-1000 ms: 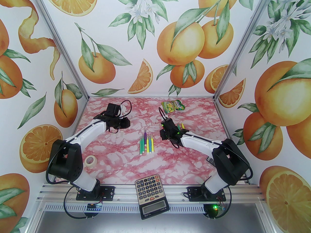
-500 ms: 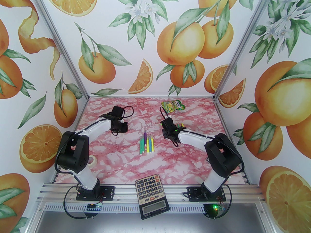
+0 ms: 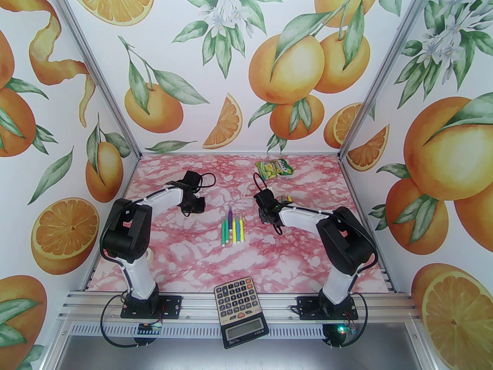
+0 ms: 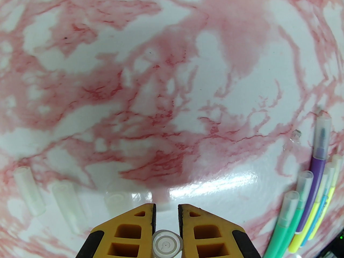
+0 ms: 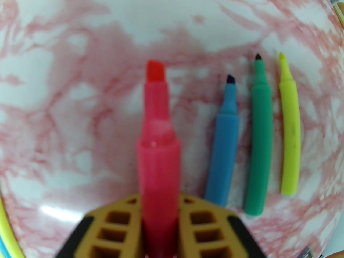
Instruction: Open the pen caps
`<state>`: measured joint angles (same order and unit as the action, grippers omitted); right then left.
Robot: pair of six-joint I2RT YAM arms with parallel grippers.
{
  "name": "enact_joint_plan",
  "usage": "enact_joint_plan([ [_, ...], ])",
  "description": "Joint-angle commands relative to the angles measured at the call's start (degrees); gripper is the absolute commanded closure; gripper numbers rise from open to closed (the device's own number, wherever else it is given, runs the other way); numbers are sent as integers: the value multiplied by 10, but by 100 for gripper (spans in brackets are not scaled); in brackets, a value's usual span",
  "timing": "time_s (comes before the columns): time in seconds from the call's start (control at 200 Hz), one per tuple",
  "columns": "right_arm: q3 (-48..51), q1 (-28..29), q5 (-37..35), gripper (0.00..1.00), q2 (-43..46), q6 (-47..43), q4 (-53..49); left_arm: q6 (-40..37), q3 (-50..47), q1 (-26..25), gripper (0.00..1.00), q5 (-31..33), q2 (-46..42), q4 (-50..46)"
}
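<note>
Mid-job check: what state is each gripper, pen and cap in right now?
left gripper: shut on a clear cap.
right gripper: shut on the pink pen.
pink pen: uncapped, tip bare.
blue pen, green pen, yellow pen: uncapped, lying side by side on the table.
loose caps: three, off, lying on the table.
middle pens: capped, lying together.

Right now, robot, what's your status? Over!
Left gripper shut on clear cap. Right gripper shut on pink pen, tip bare. Capped pens lie mid-table. Nothing in the way.
</note>
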<state>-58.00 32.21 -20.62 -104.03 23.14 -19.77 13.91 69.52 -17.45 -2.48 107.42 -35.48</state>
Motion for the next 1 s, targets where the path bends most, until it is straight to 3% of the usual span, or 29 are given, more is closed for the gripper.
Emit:
enact_joint_plan([
  [0.0, -19, -8, -13, 76, -10, 11, -15, -10, 21, -4, 100, 4, 13, 5],
  [0.235, -25, -13, -11, 73, -21, 13, -22, -15, 27, -8, 96, 15, 26, -6],
  [0.545, -19, -11, -2, 65, 16, 0, -20, -19, 31, -10, 81, 14, 24, -15],
  [0.996, -27, 55, -18, 58, 60, -38, -24, -25, 37, -11, 68, -8, -15, -24],
])
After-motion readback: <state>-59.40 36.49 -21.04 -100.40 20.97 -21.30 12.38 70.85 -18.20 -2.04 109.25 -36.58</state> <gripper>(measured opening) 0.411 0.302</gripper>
